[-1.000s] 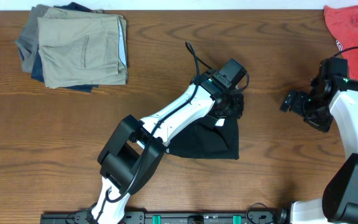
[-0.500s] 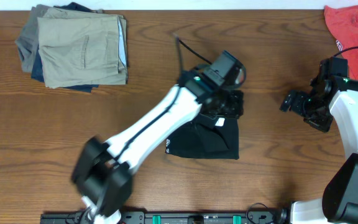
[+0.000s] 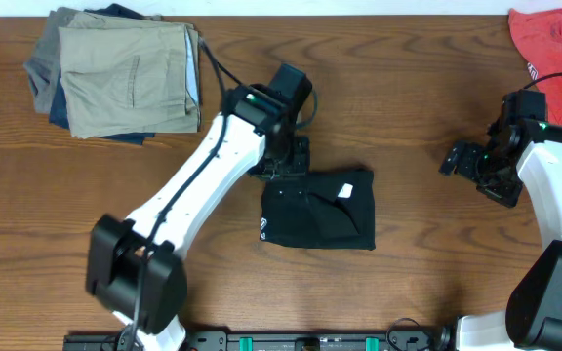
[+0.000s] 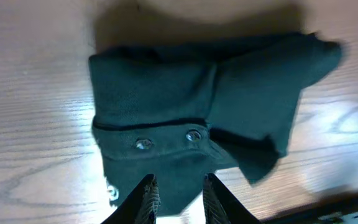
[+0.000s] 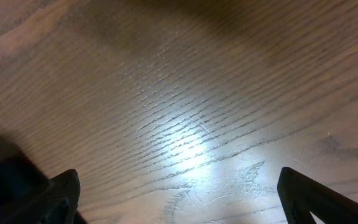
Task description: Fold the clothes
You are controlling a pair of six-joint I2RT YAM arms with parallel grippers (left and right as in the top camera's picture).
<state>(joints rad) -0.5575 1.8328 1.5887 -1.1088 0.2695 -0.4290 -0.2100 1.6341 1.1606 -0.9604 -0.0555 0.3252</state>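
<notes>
Clothes: black garment lies folded into a compact, roughly rectangular block on the wooden table, a little right of the table's middle; its right edge is straight, its top edge slightly uneven

Logo: small white round mark sits at the lower left corner of the fold in the overhead view; a small white tag shows near the top edge

Fasteners: two small round snaps sit side by side along a dark seam in the left wrist view; a loose flap of fabric overlaps the fold on the right of that view

Left gripper: in the overhead view it is just beside the garment's upper left corner; fingers stand a narrow gap apart with nothing pinched between them; black fabric shows beyond the gap; the tips are above the cloth, not touching it

Right gripper: fingers spread wide over bare wood; nothing between them; well apart from the garment, toward the right side of the table

Trousers: tan, grey and blue, folded in a stack at the far left corner

Red shirt: at the far right corner, partly cut off by the frame edge
</notes>
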